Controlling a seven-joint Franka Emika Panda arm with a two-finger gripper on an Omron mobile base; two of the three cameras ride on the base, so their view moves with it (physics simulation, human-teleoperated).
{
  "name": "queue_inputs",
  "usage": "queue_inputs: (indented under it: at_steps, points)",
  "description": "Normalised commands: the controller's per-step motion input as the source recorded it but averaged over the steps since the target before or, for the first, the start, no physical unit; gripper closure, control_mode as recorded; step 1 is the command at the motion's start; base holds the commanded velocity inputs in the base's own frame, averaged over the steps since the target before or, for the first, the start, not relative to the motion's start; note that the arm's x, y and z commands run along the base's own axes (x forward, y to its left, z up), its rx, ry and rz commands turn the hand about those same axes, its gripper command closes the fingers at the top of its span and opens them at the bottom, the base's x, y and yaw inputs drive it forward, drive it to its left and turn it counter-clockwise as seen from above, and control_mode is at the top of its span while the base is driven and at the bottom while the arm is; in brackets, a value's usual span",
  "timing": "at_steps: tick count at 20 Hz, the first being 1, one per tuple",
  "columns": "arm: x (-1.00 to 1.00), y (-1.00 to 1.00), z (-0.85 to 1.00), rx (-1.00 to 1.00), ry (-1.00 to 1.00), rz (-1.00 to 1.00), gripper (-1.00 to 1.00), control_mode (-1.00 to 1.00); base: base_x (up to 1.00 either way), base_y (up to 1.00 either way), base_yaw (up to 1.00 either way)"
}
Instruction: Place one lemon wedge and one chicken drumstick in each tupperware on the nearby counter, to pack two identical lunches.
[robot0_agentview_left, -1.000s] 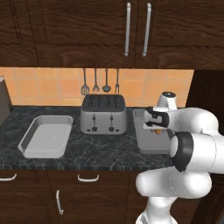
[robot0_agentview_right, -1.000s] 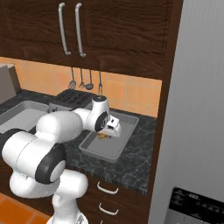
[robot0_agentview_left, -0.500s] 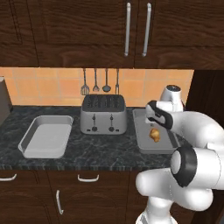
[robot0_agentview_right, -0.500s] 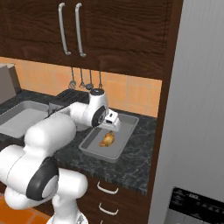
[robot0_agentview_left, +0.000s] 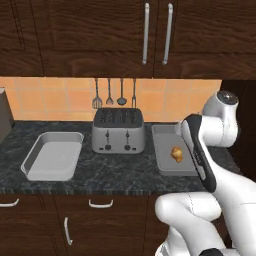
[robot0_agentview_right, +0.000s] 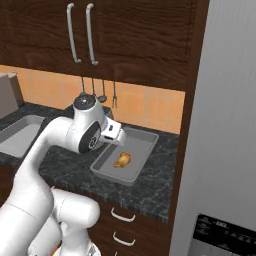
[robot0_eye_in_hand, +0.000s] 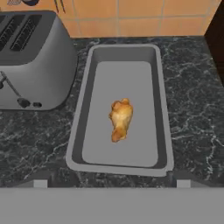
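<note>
Surface (robot0_agentview_left: 115, 172): you see a black speckled stone top over dark drawers, carrying two grey trays with a toaster (robot0_agentview_left: 118, 131) between them.
Left tray (robot0_agentview_left: 53, 156): you see it bare inside; by the look of it, nothing is packed here yet.
Right tray (robot0_eye_in_hand: 89, 109): it sits just beside the toaster and holds one drumstick and, as far as you can tell, no lemon.
Arm: it reaches over the right tray from the near side, with the hand above it.
Drumstick (robot0_eye_in_hand: 120, 119): it lies loose near the middle of the right tray's floor, touching neither wall.
Pincer (robot0_agentview_right: 114, 134): its tips stand wide apart at the bottom corners of the hand view, gripping nothing, above the tray's near end.
Progress: you can count one of four items as placed. You have one drumstick and two lemon wedges left to pack.
Lemon wedges: you have none to aim at in these views.
</note>
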Motion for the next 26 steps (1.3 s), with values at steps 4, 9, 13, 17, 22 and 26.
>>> queue_inputs:
  at_steps: [4,9,13,17,22,26]
  points:
    - [0.0,0.0,0.0,0.0,0.0,0.0,-1.0,1.0,-1.0,0.39,0.0]
    - [0.0,0.0,0.0,0.0,0.0,0.0,-1.0,1.0,-1.0,-0.05,-0.16]
    - [0.0,0.0,0.0,0.0,0.0,0.0,-1.0,1.0,-1.0,-0.68,-0.42]
    - [0.0,0.0,0.0,0.0,0.0,0.0,-1.0,1.0,-0.86,-1.0,-0.41]
    - [0.0,0.0,0.0,0.0,0.0,0.0,-1.0,1.0,-0.22,-1.0,-0.23]
    - [0.0,0.0,0.0,0.0,0.0,0.0,-1.0,1.0,0.4,-1.0,0.02]
